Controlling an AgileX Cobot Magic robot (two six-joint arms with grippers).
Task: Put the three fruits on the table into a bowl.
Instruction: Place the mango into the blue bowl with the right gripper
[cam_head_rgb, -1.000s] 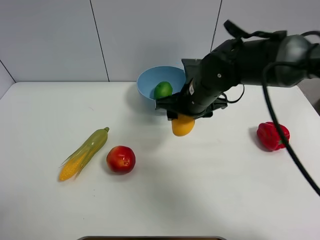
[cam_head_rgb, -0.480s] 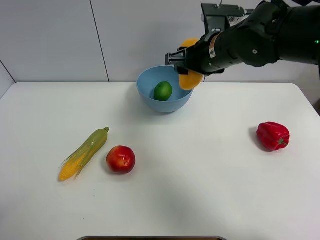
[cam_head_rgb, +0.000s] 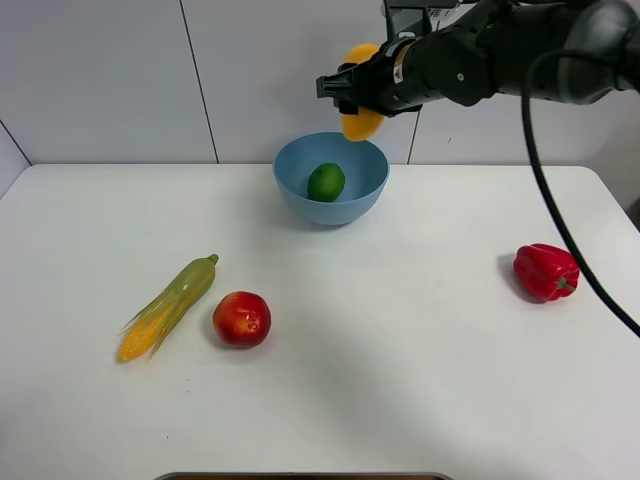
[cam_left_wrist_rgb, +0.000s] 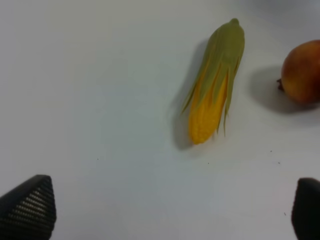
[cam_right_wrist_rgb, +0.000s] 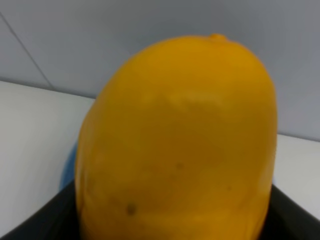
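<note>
Right gripper (cam_head_rgb: 362, 90) was clamped on the mango (cam_head_rgb: 362, 126) and held it in the air by the far rim of the bowl (cam_head_rgb: 345, 208), not touching it. Lime (cam_head_rgb: 326, 181) lay inside the bowl. Apple (cam_head_rgb: 241, 318) sat on the worktop (cam_head_rgb: 400, 380), near the corn cob (cam_head_rgb: 170, 305) but apart from it. Left gripper (cam_left_wrist_rgb: 170, 215) hung on the near side of the corn, fingertips spread wide, nothing between them. Red bell pepper (cam_head_rgb: 545, 271) lay well apart, on the right side.
</note>
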